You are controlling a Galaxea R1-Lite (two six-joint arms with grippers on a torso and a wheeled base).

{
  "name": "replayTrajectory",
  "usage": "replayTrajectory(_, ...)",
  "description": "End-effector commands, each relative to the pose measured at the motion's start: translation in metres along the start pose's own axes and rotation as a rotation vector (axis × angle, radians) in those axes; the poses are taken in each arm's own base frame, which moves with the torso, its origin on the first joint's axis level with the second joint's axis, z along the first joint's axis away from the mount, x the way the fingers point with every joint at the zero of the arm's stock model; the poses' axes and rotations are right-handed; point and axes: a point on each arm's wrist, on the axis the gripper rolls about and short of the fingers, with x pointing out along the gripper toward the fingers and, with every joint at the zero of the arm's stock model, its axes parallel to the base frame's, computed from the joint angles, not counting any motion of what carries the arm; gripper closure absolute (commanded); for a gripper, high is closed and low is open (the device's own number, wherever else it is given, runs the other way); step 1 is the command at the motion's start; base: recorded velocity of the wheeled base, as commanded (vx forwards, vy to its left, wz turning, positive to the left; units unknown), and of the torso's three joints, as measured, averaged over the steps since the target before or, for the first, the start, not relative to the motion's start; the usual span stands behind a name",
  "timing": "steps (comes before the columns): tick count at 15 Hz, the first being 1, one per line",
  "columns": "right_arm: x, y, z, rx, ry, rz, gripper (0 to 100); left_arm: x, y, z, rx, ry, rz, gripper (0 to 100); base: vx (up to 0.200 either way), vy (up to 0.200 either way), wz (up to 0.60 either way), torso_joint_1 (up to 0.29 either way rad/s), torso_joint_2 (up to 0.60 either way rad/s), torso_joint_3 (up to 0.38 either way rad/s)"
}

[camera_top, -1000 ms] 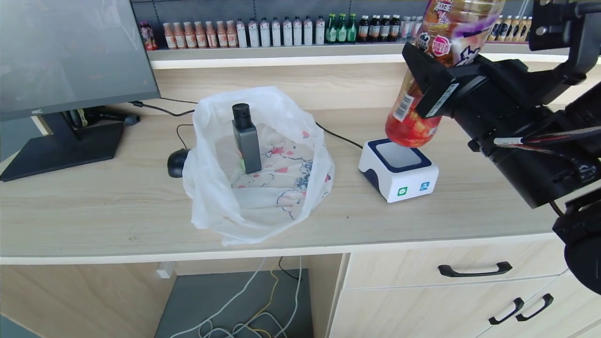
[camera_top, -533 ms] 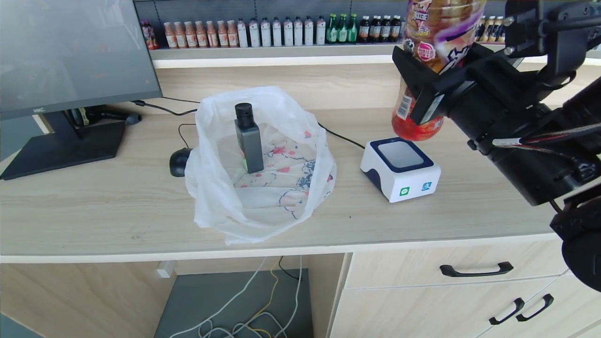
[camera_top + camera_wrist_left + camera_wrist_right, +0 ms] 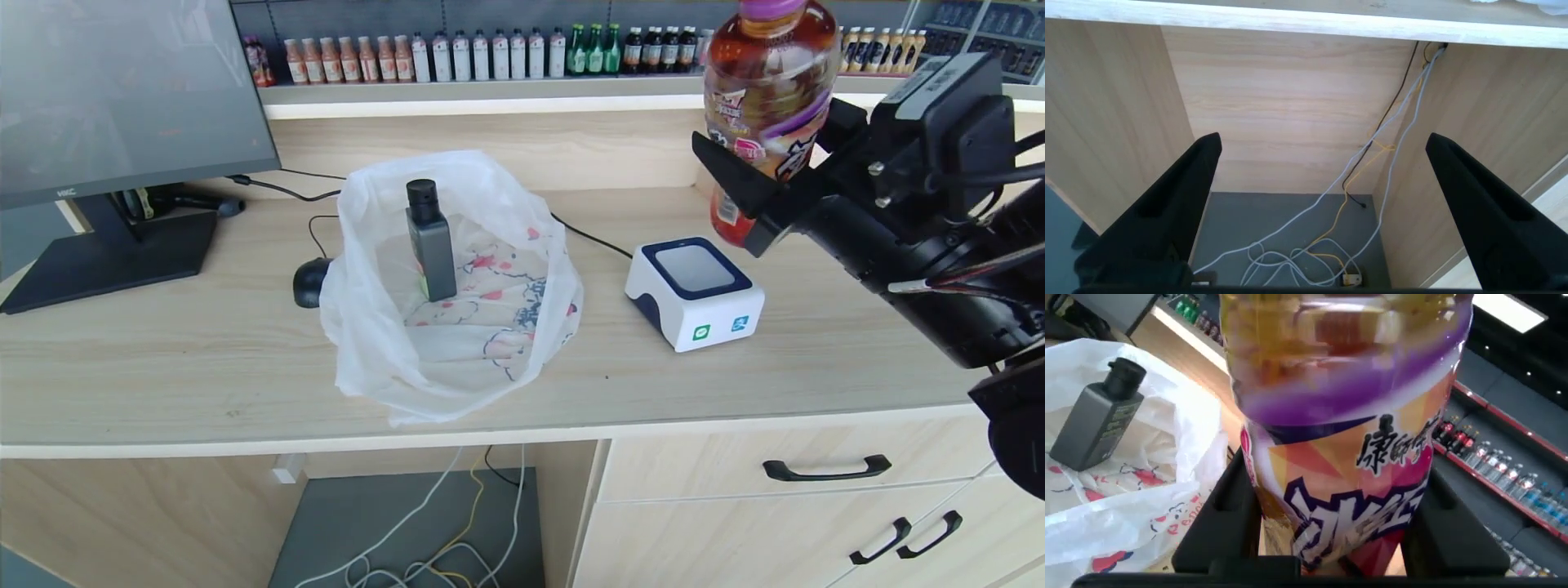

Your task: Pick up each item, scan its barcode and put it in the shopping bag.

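Amber liquid fills the clear plastic bottle (image 3: pixel 767 90), purple-capped and wrapped in a glossy label. The right gripper (image 3: pixel 780 155) is clamped on its lower body, holding it upright and raised near the scanner (image 3: pixel 694 294), presumably to present the barcode to the dark glass top. The shopping bag (image 3: pixel 367 327), thin crinkled film, stands open on the wooden counter (image 3: pixel 163 359) with a grey flask (image 3: pixel 430 237) upright inside. The left gripper (image 3: pixel 1323 204) is in front of the counter, jaws spread, empty.

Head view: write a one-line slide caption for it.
Right gripper holds a drink bottle aloft near the scanner; a grey bottle stands in the shopping bag.
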Motion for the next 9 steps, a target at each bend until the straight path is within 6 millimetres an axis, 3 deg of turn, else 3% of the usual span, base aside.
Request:
replayTrajectory(1,-0.010,-0.005,-0.014,-0.042,0.023,0.023,100,0.000,0.000,0.000,0.000,-0.001,0.000,0,0.000,0.000,0.00,0.000,0.00,0.000)
replayTrajectory(5,-0.015,-0.016,-0.024,-0.094,-0.014,0.089,100,0.000,0.000,0.000,0.002,0.000,-0.002,0,0.000,0.000,0.00,0.000,0.00,0.000)
replayTrajectory(9,-0.024,-0.016,-0.037,-0.177,-0.038,0.188,100,0.000,0.000,0.000,0.002,0.000,-0.002,0,0.000,0.000,0.00,0.000,0.00,0.000)
